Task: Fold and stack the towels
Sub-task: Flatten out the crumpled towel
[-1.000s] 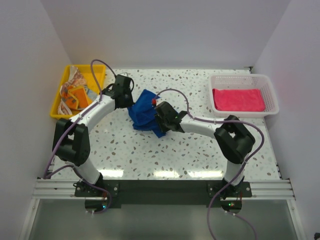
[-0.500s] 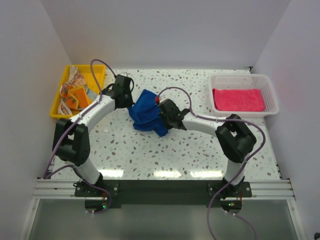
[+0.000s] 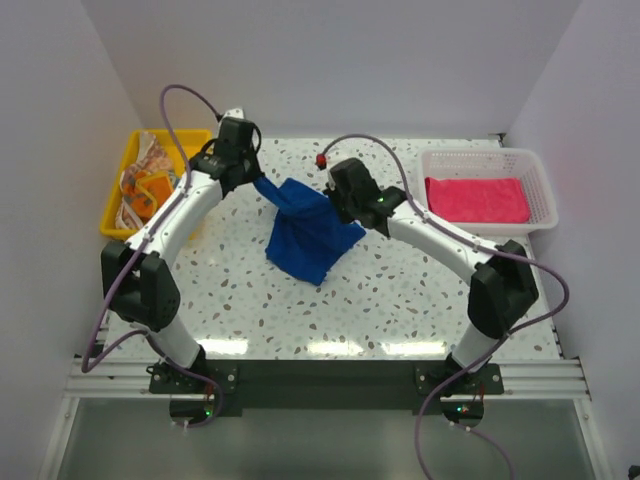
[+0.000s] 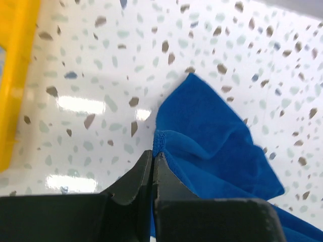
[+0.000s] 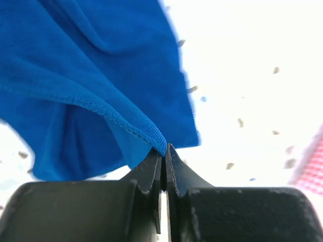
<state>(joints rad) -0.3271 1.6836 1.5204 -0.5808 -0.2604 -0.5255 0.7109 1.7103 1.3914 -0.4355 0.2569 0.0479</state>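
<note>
A royal blue towel (image 3: 308, 235) hangs bunched between my two grippers above the middle of the table, its lower corner drooping toward the tabletop. My left gripper (image 3: 262, 187) is shut on the towel's left corner (image 4: 160, 138); my right gripper (image 3: 340, 212) is shut on its right corner (image 5: 156, 138). In the right wrist view the hemmed edge of the blue towel (image 5: 91, 75) runs up to the pinched tips. A hot pink towel (image 3: 476, 199) lies flat in the white basket. Orange patterned towels (image 3: 148, 185) lie crumpled in the yellow tray.
The yellow tray (image 3: 120, 215) stands at the table's left edge, seen also as a yellow tray rim (image 4: 15, 75) in the left wrist view. The white mesh basket (image 3: 540, 190) stands at the back right. White walls close in the table on three sides.
My right gripper has shut on the blue towel's right corner. Both arms rose and drew apart, so the bunched towel now hangs between them.
</note>
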